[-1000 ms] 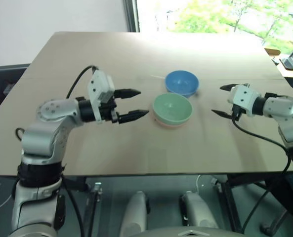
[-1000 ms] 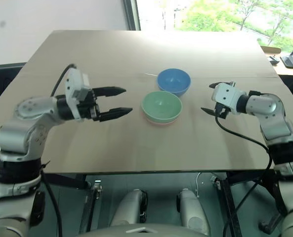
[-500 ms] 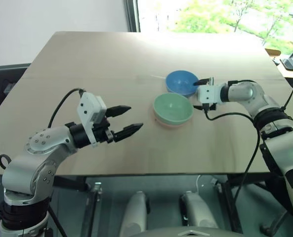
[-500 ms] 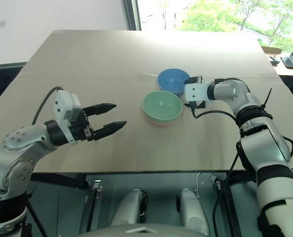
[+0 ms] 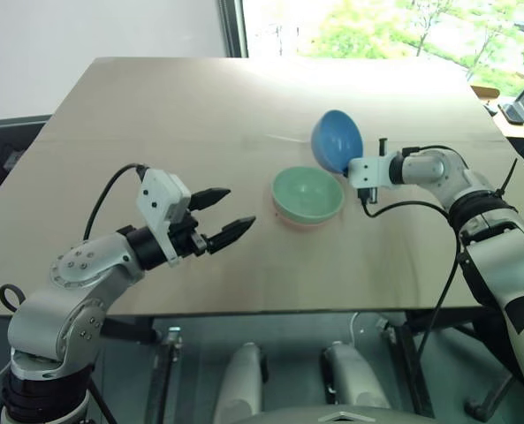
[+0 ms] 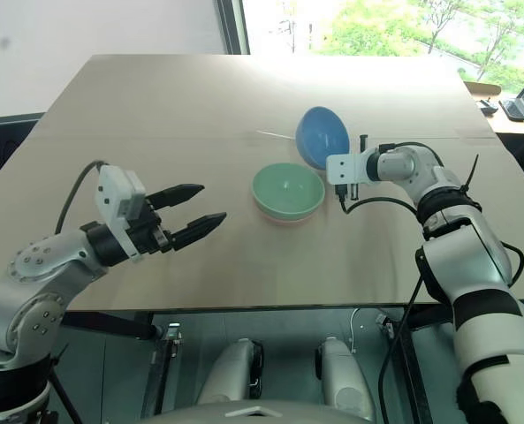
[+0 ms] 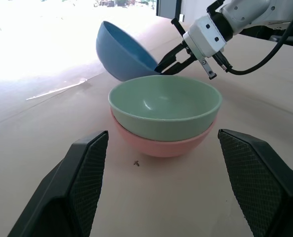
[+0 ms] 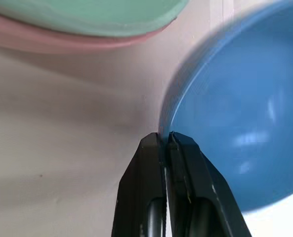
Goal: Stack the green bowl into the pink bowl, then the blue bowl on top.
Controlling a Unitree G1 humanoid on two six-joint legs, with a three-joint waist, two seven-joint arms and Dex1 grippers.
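Now, from the head camera, the right claw (image 5: 350, 166) is pinching the rim of the blue bowl (image 5: 337, 140) and tipping it up off the table (image 5: 155, 106). A moment ago that bowl was sitting flat and the claw was wide apart, so the last step is starting. The green bowl (image 5: 307, 193) is already sitting inside the pink bowl (image 5: 302, 221), just beside the blue one. The left claw (image 5: 224, 215) is hanging spread apart, holding nothing, well away from the bowls.

Looking from the left wrist, the blue bowl is leaning up behind the green and pink stack.

Looking from the right wrist, the two black fingers (image 8: 148, 163) are squeezing tight on the blue bowl's thin edge.
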